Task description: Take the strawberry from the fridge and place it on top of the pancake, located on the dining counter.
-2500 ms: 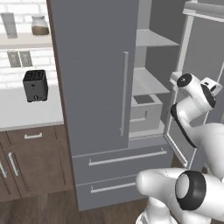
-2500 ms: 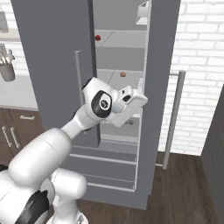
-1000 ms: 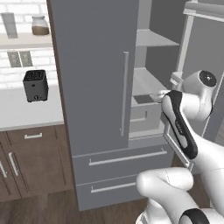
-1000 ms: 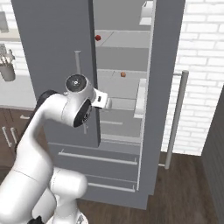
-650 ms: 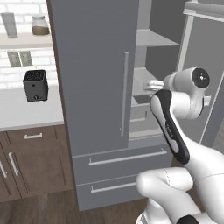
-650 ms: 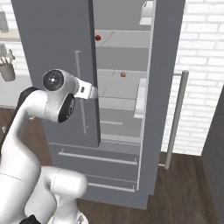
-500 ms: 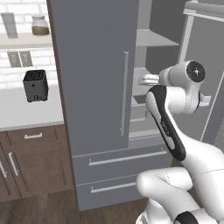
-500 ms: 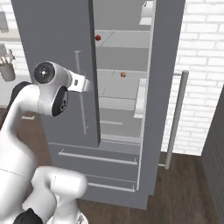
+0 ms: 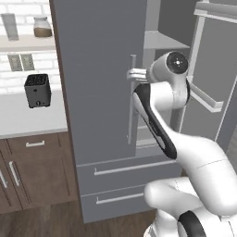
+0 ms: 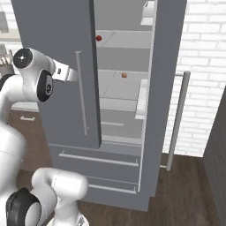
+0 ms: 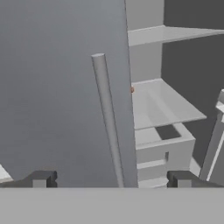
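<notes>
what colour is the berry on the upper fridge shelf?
Red. The berry sits on the upper shelf of the fridge, clearest in the right base view.

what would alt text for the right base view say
A white robot arm's open claw reaches toward the bar handle of the grey fridge. Its right door stands open, showing a small red strawberry on an upper shelf.

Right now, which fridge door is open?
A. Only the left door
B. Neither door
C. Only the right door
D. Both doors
C: the right door is swung out and bares the shelves, while the left door is shut, with the open gripper facing its handle.
</notes>
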Controlling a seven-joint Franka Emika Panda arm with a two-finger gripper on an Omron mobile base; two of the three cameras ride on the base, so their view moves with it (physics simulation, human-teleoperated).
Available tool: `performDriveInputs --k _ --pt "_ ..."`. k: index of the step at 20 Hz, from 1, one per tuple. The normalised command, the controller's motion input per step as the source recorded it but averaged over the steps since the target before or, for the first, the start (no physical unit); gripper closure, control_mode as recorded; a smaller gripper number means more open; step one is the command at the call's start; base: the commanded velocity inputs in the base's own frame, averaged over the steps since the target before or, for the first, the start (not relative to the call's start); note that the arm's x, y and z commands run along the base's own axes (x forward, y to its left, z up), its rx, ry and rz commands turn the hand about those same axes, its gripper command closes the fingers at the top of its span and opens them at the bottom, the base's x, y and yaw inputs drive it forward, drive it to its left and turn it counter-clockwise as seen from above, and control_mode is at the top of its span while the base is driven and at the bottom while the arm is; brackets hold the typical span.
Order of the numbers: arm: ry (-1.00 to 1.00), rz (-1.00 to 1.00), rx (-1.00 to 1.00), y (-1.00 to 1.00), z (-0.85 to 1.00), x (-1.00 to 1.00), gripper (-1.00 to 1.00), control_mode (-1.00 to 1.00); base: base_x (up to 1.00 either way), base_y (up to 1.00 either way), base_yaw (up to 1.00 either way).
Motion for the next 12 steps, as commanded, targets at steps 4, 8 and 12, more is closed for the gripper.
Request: performDriveInputs --k 4,8,12 --pt "0.04 0.02 -0.05 0.0 -0.01 0.46 -1.0 -1.0 0.0 0.0 0.0" --pt "0.01 0.01 0.0 0.0 -0.02 0.45 -1.0 -1.0 0.0 0.0 0.0" --pt "0.0 0.0 0.0 -0.01 -0.01 0.63 -1.0 -1.0 0.0 0.0 0.0"
